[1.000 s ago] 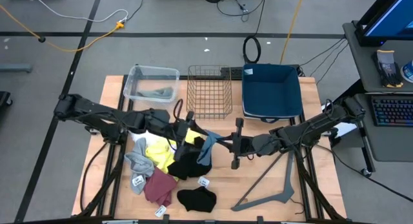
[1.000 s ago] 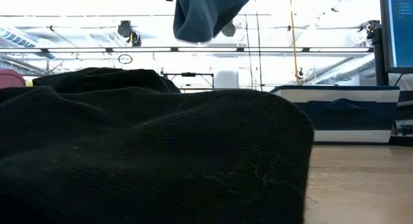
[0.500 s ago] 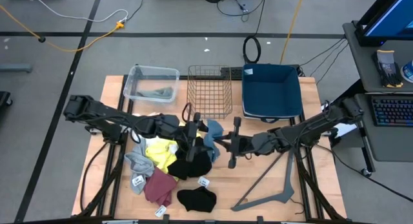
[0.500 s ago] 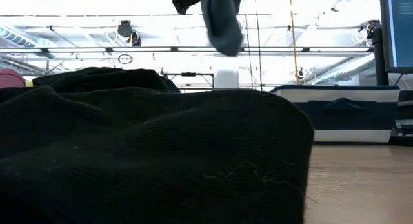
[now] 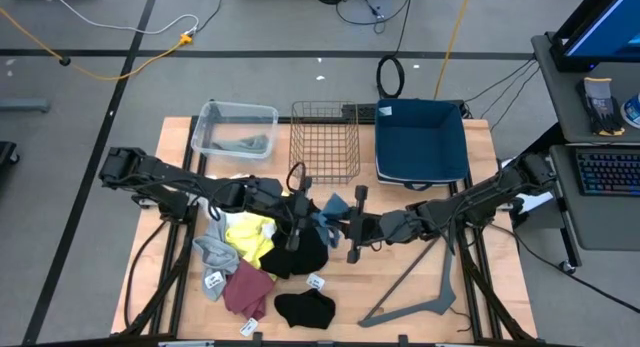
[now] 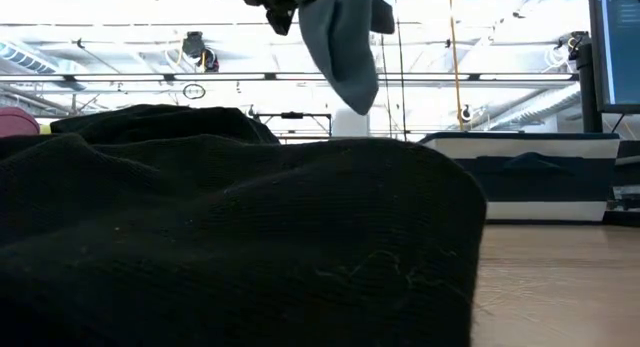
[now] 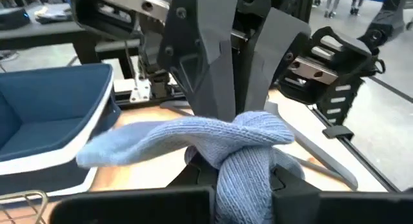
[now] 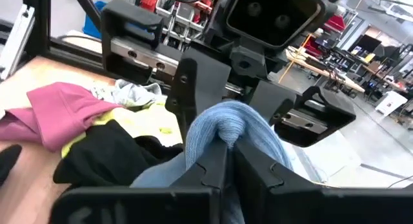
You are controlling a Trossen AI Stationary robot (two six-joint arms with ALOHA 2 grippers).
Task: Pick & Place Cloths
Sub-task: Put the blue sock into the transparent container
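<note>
A blue-grey cloth (image 5: 326,209) hangs in the air between my two grippers, above the table's middle. My left gripper (image 5: 304,211) comes from the left and is shut on it. My right gripper (image 5: 346,225) faces it from the right and is shut on the same cloth. In the low view the cloth (image 6: 342,39) dangles from the top of the picture. Below lie other cloths in a heap: yellow (image 5: 250,235), black (image 5: 300,253), grey (image 5: 213,251), maroon (image 5: 247,287), and a second black one (image 5: 305,309) near the front edge. My left gripper pinches a bunched, twisted part of the blue-grey cloth (image 7: 244,175) between its two fingers, reaching in level from the table's left. The cloth is lifted clear of the table. My right gripper pinches a rounded fold of the cloth (image 8: 226,128) between its two fingers, level from the table's right, right opposite the left fingers. A loose end (image 6: 350,82) hangs below the hold.
At the far edge stand a clear tub (image 5: 236,115) with a grey cloth in it, a wire basket (image 5: 325,152) and a dark blue fabric bin (image 5: 422,142). A black cloth (image 6: 240,237) fills the low view's foreground. Bare wood lies at the front right.
My left gripper has moved toward the table's right, up to the cloth held by my right gripper, and has shut on it. My right gripper has shifted a little toward the left. The cloth, hanging from the right gripper before, is now held by both.
</note>
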